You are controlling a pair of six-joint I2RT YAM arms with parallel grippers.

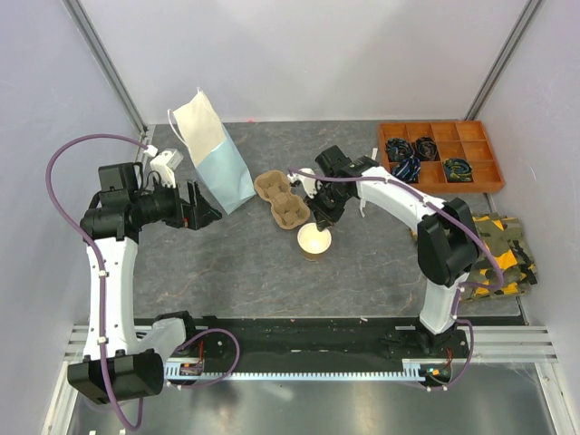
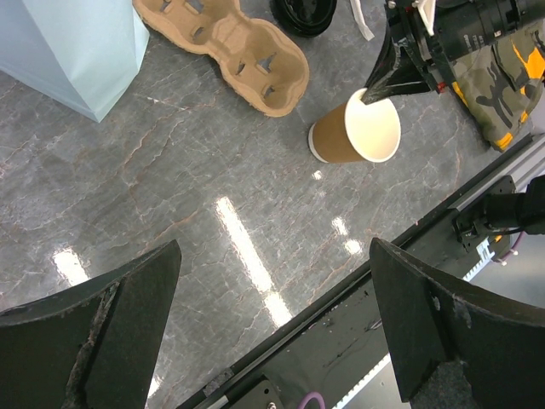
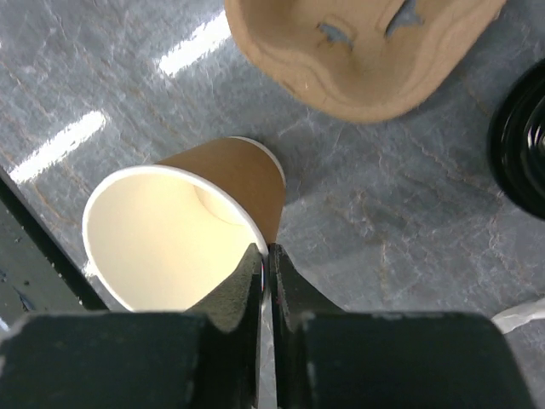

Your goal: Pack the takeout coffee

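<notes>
The tan paper cup (image 1: 314,240) has no lid on and shows its cream inside. It sits upright just in front of the pulp carrier (image 1: 283,199). My right gripper (image 1: 322,220) is shut on the cup's rim (image 3: 255,234), one finger inside and one outside. The cup also shows in the left wrist view (image 2: 358,132). The black lid (image 2: 304,13) lies on the table to the right of the carrier and shows at the edge of the right wrist view (image 3: 519,141). My left gripper (image 1: 210,216) is open and empty beside the light-blue bag (image 1: 217,154).
The bag stands upright at the back left, mouth open. An orange compartment tray (image 1: 426,124) holding dark items sits at the back right. A camouflage cloth (image 1: 503,254) lies at the right edge. A black rail (image 2: 358,298) runs along the table's near edge.
</notes>
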